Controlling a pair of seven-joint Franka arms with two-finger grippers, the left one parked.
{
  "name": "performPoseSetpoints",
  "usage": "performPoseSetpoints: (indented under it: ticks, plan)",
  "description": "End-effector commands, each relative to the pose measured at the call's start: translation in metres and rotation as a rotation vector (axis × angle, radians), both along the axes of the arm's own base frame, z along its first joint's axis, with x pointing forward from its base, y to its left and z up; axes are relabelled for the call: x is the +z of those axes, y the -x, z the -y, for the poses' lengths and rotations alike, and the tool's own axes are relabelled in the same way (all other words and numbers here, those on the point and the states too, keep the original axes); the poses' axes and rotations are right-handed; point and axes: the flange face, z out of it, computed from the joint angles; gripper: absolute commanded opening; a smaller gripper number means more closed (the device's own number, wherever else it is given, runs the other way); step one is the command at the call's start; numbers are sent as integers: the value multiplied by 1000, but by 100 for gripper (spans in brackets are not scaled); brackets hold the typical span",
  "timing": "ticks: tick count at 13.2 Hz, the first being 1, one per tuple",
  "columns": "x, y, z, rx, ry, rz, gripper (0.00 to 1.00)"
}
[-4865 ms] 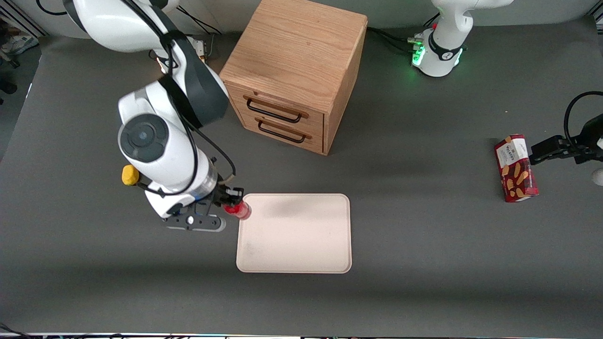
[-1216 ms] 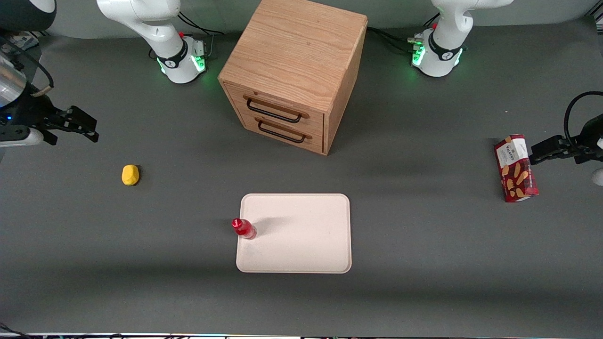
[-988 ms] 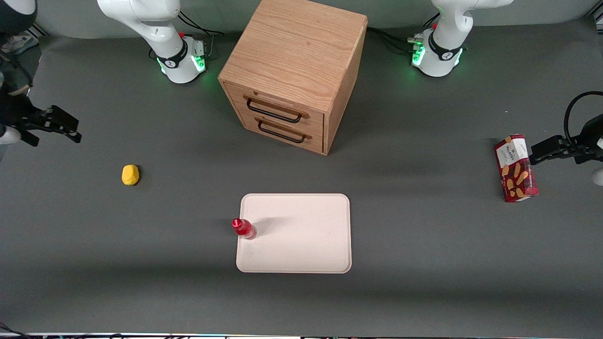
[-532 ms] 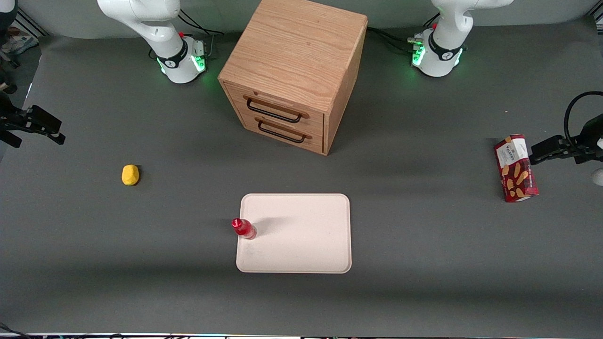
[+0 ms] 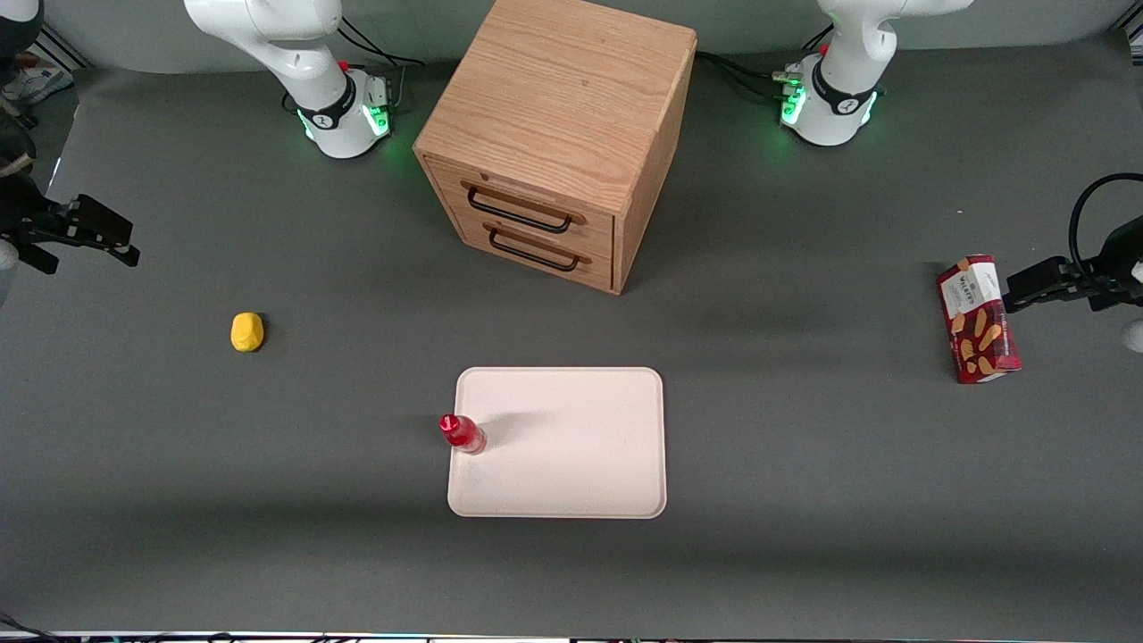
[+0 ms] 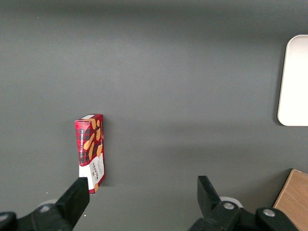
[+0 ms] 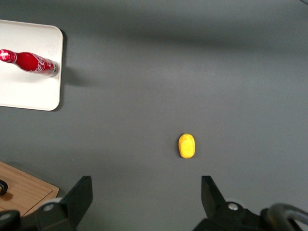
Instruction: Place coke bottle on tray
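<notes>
Your coke bottle stands upright on the tray, at its edge toward the working arm — nothing crowds it. Farther off lie a yellow lump, a snack box, the wooden cabinet. Your gripper hangs spread and empty above the grey table's end.

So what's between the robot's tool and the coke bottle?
Only the yellow lump on the table, as the front view shows. The open tool is near the working arm's end; the coke bottle stands on the tray.
</notes>
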Motion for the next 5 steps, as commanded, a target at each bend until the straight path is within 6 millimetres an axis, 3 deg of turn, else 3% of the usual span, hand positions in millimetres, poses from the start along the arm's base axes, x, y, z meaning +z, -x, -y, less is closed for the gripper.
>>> performPoseSetpoints:
  ticks: [1, 5]
  plan:
    - [4, -1, -4, -39, -24, -20, 100]
    - [3, 0, -6, -45, -34, -25, 100]
